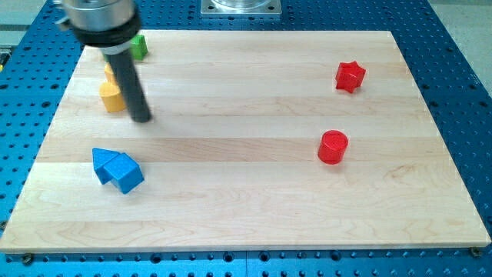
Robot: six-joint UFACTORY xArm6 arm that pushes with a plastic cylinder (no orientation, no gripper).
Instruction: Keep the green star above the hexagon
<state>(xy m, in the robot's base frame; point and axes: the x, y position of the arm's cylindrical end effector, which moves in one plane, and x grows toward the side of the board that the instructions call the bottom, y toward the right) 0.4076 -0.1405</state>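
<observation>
The green star [139,48] lies near the board's top left corner, partly hidden by my rod. Below it a yellow block [112,97], likely the hexagon, lies at the view's left, with a second yellow piece [110,71] just above it, mostly hidden by the rod. My tip [141,119] rests on the board just right of and slightly below the lower yellow block, close to it. The green star is well above the tip.
Two blue blocks [117,168] lie touching at the lower left. A red star [350,75] lies at the upper right and a red cylinder [333,146] at the middle right. The wooden board [246,200] sits on a blue perforated table.
</observation>
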